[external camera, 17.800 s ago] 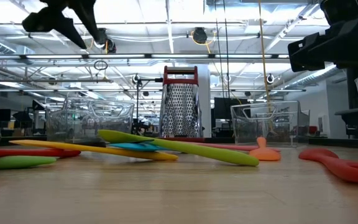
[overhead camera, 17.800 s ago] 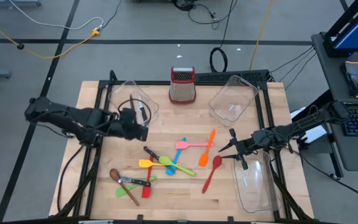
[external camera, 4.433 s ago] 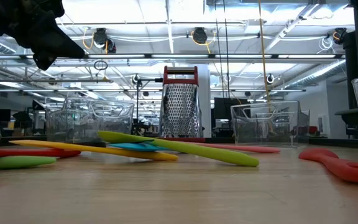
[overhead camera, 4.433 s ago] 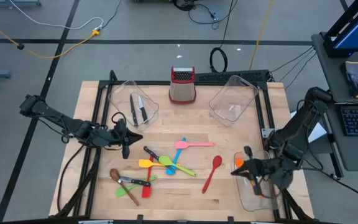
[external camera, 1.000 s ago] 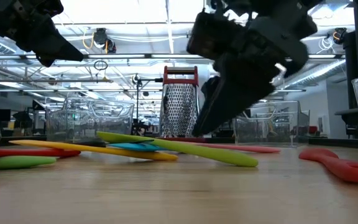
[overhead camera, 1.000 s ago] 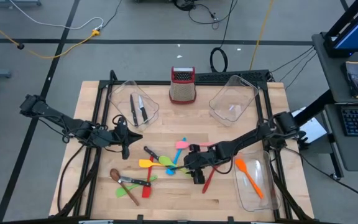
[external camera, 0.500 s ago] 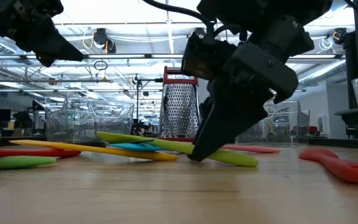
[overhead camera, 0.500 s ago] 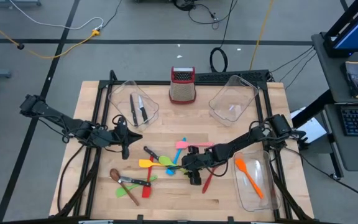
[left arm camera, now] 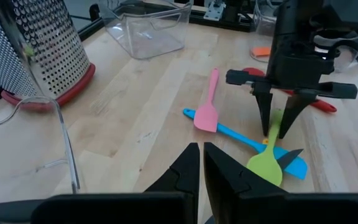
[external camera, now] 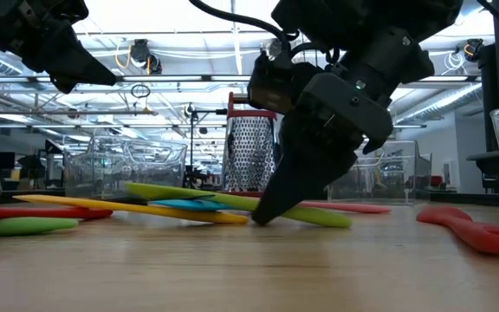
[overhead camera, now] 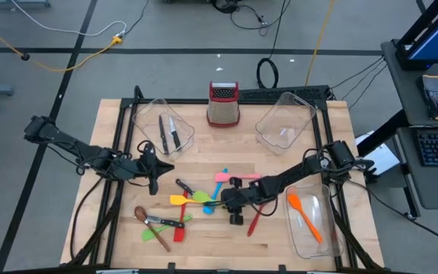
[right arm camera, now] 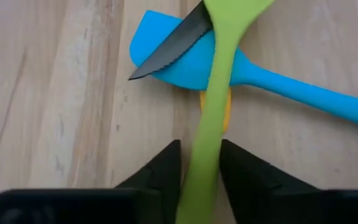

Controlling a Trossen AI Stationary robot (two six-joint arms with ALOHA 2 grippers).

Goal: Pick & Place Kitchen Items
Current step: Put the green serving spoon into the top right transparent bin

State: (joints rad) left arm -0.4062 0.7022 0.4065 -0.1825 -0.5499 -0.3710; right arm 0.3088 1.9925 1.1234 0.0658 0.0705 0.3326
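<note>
Two knives (overhead camera: 167, 134) lie in the bin (overhead camera: 163, 126) near the table's far edge, and one orange spatula (overhead camera: 304, 215) lies in the bin (overhead camera: 315, 221) by the right edge. The right gripper (overhead camera: 233, 208) is down mid-table with its fingers apart around the long, thin handle of a green spatula (right arm camera: 211, 118) — it crosses a blue spatula (right arm camera: 266, 74). The left gripper (overhead camera: 155, 169) waits near the left edge, fingers together.

Right pincer (external camera: 262, 212) down on green spatula (external camera: 232, 202) handle, fingertips at tabletop; grater (external camera: 250, 143) behind.
</note>
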